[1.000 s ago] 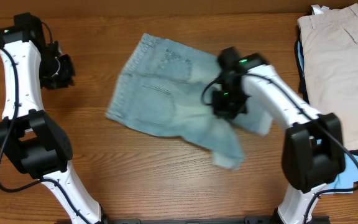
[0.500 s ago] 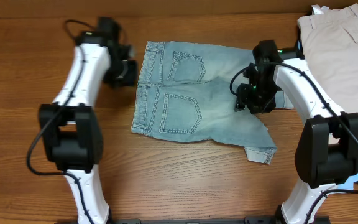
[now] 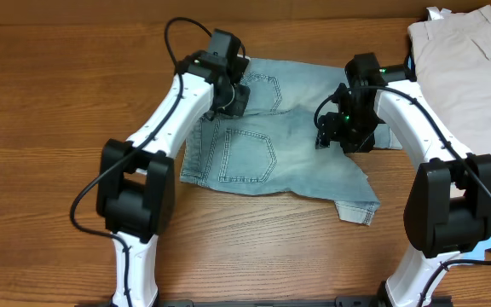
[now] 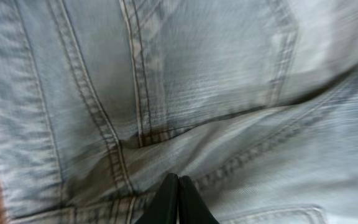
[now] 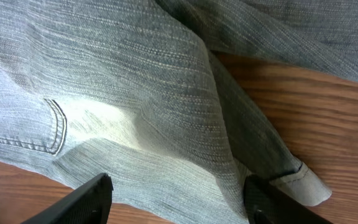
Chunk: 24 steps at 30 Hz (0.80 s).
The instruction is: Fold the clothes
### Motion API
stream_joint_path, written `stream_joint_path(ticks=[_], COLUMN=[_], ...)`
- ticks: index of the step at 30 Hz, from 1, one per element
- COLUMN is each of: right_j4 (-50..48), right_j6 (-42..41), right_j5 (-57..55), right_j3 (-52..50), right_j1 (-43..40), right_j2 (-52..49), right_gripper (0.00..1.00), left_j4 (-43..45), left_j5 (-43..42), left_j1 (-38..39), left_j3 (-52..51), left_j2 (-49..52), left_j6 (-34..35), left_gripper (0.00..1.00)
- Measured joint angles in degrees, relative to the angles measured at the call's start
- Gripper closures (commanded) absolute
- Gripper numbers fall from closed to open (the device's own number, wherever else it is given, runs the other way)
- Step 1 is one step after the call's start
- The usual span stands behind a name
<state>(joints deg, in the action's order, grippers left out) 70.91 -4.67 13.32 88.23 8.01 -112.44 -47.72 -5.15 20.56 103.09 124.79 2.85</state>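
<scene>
Overhead, the faded light-blue denim jeans (image 3: pixel 262 153) lie spread with back pockets up near the far edge of the wood-grain counter (image 3: pixel 58 128), their double-stitched seams rumpled. The left fingers (image 4: pixel 166 202) are pressed together at a denim crease; whether they pinch cloth is unclear. The right fingers (image 5: pixel 89 198) stand wide apart over a leg, holding nothing.

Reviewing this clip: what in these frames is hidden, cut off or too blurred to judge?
Overhead: the left arm and right arm cover the jeans beneath them, jaws included.
Left wrist view: motion blur; whether the shut left gripper pinches denim is unclear.
Overhead: beige trousers cut off by the right edge.
</scene>
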Motion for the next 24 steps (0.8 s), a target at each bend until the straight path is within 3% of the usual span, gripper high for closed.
stream_joint_path(ticks=[7,16,24], right_j4=[-0.22,-0.20,-0.87], right_j6=[0.02,-0.04,-1.05], right_j5=[0.04,-1.05,-5.16], right_j3=[0.00,0.00,-0.48], right_j1=[0.00,-0.04,-1.07], right_j2=[0.00,0.00,0.00], right_gripper=[0.21,0.11,0.20], left_j4=[-1.55,-8.90,-12.17], left_j5=[0.87,6.84,9.57], left_j1=[0.09,-0.07,-5.14], left_j3=[-0.04,0.55,0.61], left_j2=[6.69,6.71,6.71], left_j6=[0.04,3.02,4.74], left_gripper=[0.96,0.96,0.96])
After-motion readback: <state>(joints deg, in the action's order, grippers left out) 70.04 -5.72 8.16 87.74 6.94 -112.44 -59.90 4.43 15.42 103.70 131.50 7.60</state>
